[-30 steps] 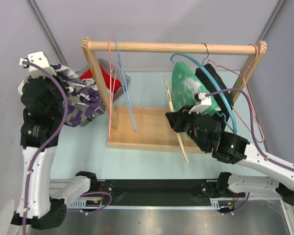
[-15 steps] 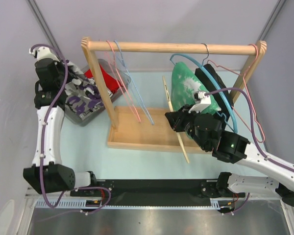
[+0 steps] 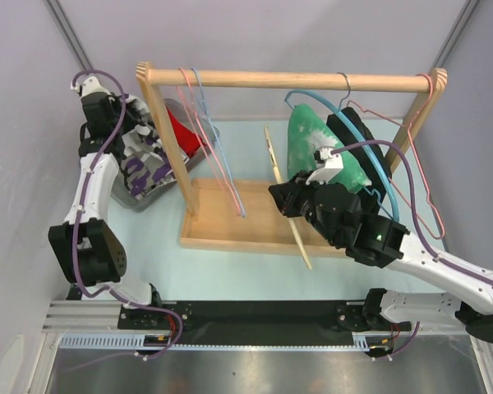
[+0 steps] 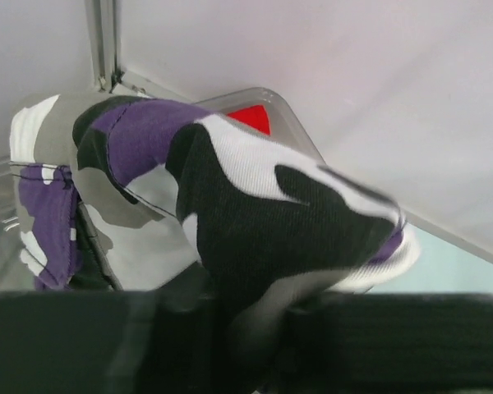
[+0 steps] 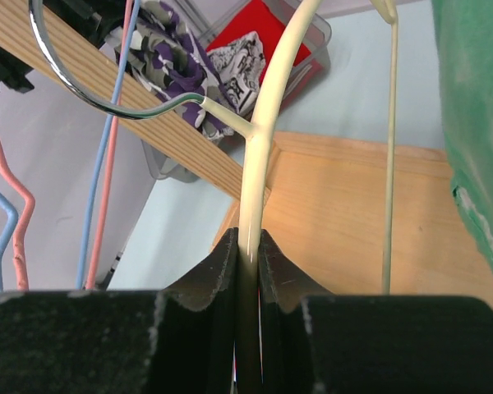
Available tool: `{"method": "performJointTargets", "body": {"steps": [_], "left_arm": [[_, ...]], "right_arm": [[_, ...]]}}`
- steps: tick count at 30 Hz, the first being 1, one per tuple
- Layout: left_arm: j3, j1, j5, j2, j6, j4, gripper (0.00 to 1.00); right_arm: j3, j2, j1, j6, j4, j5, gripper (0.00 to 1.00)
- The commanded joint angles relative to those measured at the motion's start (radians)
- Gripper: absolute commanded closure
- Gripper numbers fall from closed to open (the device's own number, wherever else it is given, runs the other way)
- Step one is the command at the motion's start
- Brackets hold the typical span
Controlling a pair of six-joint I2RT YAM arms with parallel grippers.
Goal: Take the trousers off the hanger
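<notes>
Left of the wooden rack (image 3: 296,80), a grey bin (image 3: 130,200) sits on the pale desk (image 3: 246,141). The trousers (image 3: 140,170), patterned purple, white and black, lie bunched in the bin next to a red cloth (image 3: 181,131). The left hand (image 3: 130,116) is above the bin. In its wrist view the fabric runs down between the blurred dark fingers (image 4: 394,345), so the hand looks closed on the trousers.

Two bare wire hangers (image 3: 230,185), one pink and one blue, hang from the rack's left end and swing out over its base board. Near the rack's middle, the right hand (image 3: 284,197) is clamped tight on a bare cream hanger (image 3: 278,168), which is pinched between its fingers (image 5: 222,267) and held off the rail at a tilt. Under the rack's right end hang a green garment (image 3: 311,144) and a black one (image 3: 357,135).
</notes>
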Motion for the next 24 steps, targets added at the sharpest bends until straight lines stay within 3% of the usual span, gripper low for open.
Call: {"method": "performJointTargets", "body": {"steps": [1,5,6,7,15,24], "left_arm": [[0.033,0.005,0.063,0.045,-0.046,0.100,0.65],[0.041,0.003,0.077,0.024,-0.052,0.054,0.48],[0.019,0.002,0.077,-0.008,-0.053,0.059,0.32],[0.012,0.002,0.074,-0.024,-0.055,0.060,0.22],[-0.155,-0.014,0.126,-0.261,-0.125,0.048,0.20],[-0.464,-0.122,0.201,-0.694,-0.196,0.059,0.20]], "right_arm": [[0.075,0.020,-0.006,-0.016,0.051,-0.017,1.00],[0.083,0.017,-0.003,-0.025,0.044,-0.011,1.00],[0.083,0.017,-0.004,-0.028,0.041,-0.008,1.00],[0.086,0.015,-0.004,-0.030,0.039,-0.008,1.00],[0.124,0.015,-0.004,-0.036,0.013,-0.021,1.00],[0.193,0.043,0.022,-0.056,0.008,-0.034,1.00]]}}
